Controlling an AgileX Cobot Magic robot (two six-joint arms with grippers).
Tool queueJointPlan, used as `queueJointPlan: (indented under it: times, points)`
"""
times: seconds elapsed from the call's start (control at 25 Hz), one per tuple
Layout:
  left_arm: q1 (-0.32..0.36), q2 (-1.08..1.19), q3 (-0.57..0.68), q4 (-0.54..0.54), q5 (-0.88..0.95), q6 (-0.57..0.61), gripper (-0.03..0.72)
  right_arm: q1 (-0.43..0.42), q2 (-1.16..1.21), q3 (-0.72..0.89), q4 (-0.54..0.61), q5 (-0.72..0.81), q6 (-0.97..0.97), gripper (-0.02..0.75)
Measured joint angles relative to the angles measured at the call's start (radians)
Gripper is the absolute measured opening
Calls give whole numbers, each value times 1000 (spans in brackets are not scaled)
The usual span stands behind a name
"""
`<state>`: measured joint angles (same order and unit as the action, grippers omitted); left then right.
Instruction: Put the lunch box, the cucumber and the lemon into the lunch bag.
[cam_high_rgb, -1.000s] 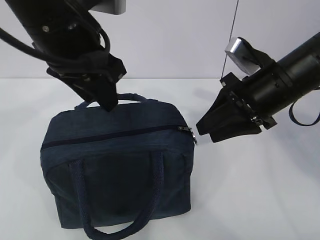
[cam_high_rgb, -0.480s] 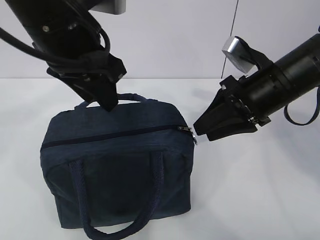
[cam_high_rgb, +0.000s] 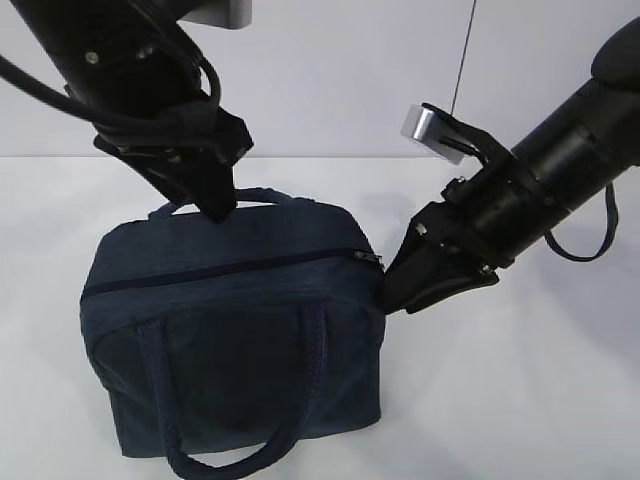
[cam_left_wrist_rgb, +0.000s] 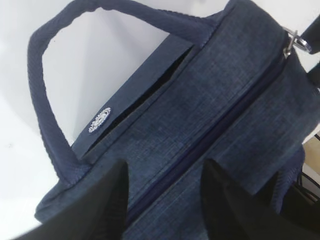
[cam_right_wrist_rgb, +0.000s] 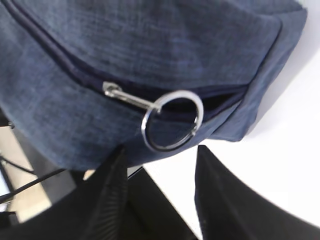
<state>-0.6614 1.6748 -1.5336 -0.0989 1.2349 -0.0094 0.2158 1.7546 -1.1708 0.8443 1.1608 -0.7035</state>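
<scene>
The dark navy lunch bag (cam_high_rgb: 235, 330) stands on the white table with its top zipper closed. Its silver ring pull (cam_right_wrist_rgb: 172, 127) hangs at the bag's right end, just beyond my right gripper (cam_right_wrist_rgb: 160, 152), which is open with the ring in front of the gap. In the exterior view my right gripper (cam_high_rgb: 385, 290) touches the bag's right top corner. My left gripper (cam_left_wrist_rgb: 165, 170) is open and hovers above the bag's top over the zipper line; in the exterior view it (cam_high_rgb: 215, 210) sits at the bag's rear edge. The lunch box, cucumber and lemon are out of view.
The bag's two looped handles show, one at the front (cam_high_rgb: 230, 455) and one at the back (cam_left_wrist_rgb: 45, 90). A white wall stands behind the table (cam_high_rgb: 520, 400).
My right gripper has moved left and down to the bag's right end by the ring pull. My left gripper and the bag have stayed put.
</scene>
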Motion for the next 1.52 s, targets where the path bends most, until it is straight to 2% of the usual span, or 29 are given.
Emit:
queueJointPlan:
  times: [0.28,0.52,0.96,1.52]
  points:
    - [0,0,0,2,0,0,337,15,-7,0,-44,-122,-6,320]
    - [0,3,0,8,0,0,337,15,-13,0,-51,-165,-22,320]
    - [0,9,0,14,0,0,326,15,-13,0,-18,-172,-59,320]
    - [0,9,0,7,0,0,326,7,-42,0,-37,-163,-45,320]
